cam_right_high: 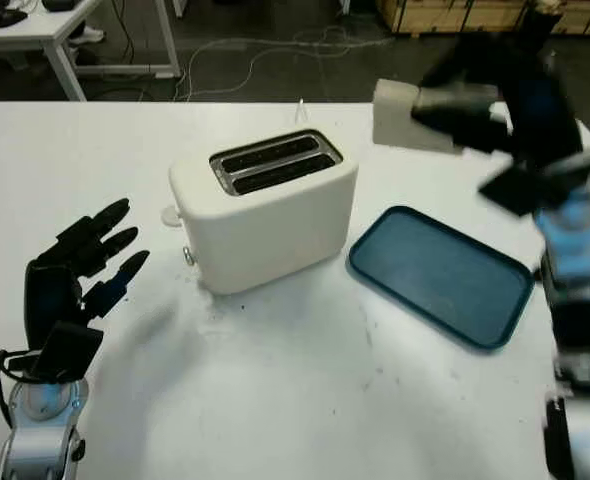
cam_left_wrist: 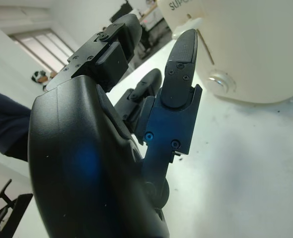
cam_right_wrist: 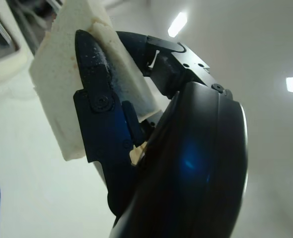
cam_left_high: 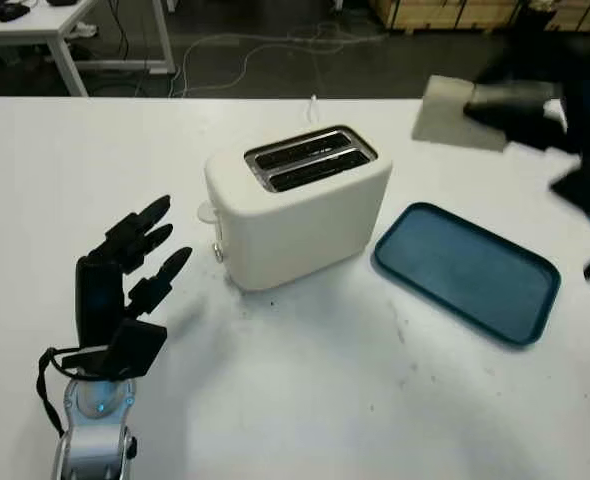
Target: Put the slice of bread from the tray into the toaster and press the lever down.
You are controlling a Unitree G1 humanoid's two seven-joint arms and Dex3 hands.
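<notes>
The slice of bread (cam_right_high: 407, 115) is gripped between the fingers of the right hand (cam_right_high: 480, 105) and held in the air, above the table (cam_left_high: 305, 390), to the right of the toaster (cam_left_high: 300, 205) and beyond the blue tray (cam_left_high: 467, 271). The left hand (cam_left_high: 125, 265) is kept open, empty, over the table left of the toaster.

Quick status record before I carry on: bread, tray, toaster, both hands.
bread: slice of bread held in the air, beyond the tray and to the right of the toaster
tray: blue tray on the table, nothing on it
toaster: white toaster, both slots unfilled
right robot hand: shut on the bread
left robot hand: open, left of the toaster
</notes>
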